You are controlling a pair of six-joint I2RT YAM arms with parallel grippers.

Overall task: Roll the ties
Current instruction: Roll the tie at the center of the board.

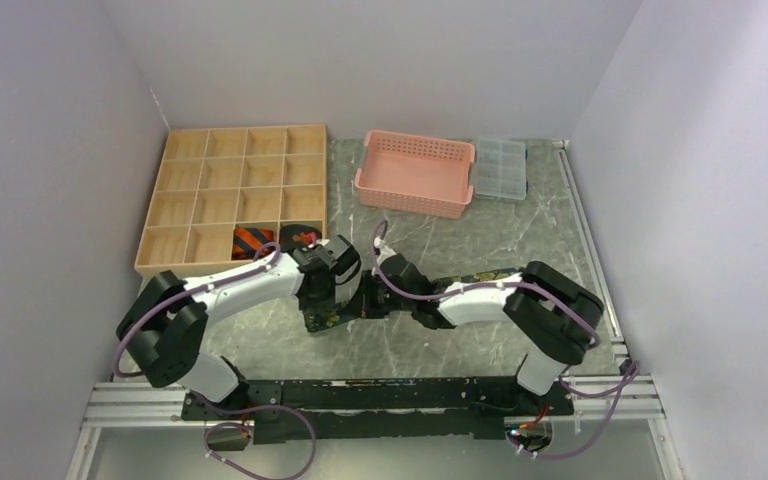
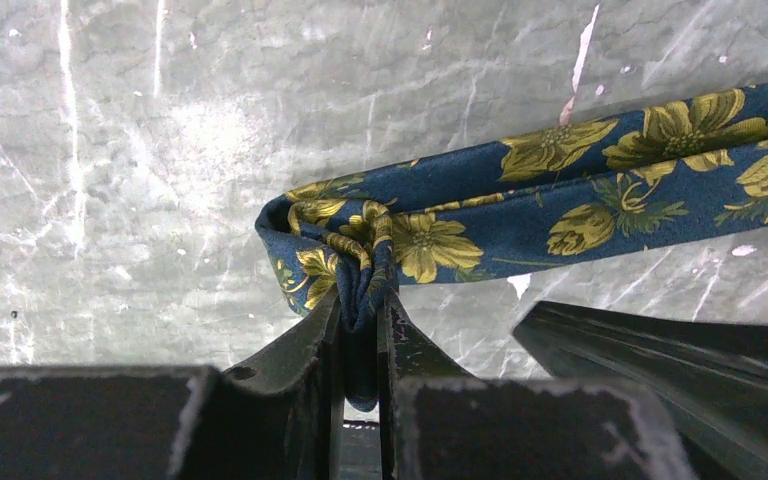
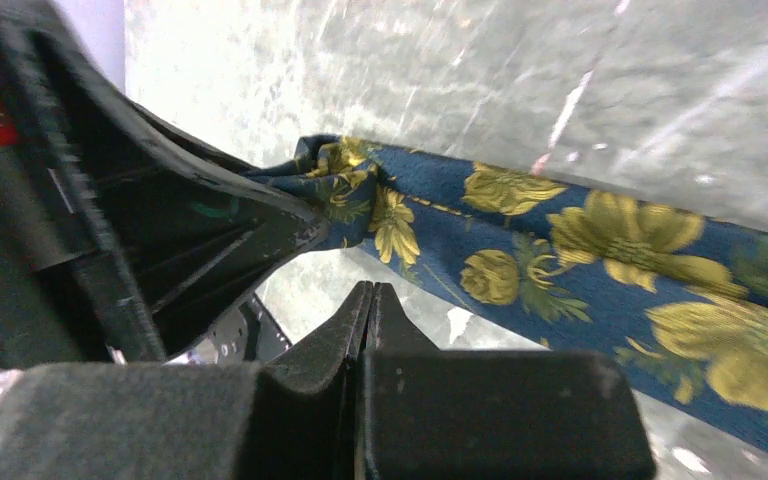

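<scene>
A dark blue tie with yellow-green flowers lies across the marble table, seen as a dark strip under the arms. Its end is doubled into a small fold. My left gripper is shut on that fold, with fabric bunched between the fingers. My right gripper hovers just in front of the same tie, shut with nothing in it and not touching the fabric. An orange-and-black striped tie and a black one with orange motif sit rolled in the wooden organizer's front compartments.
The wooden compartment organizer stands at the back left. A pink perforated basket and a clear plastic box stand at the back. Both grippers are close together mid-table, near the organizer's front corner.
</scene>
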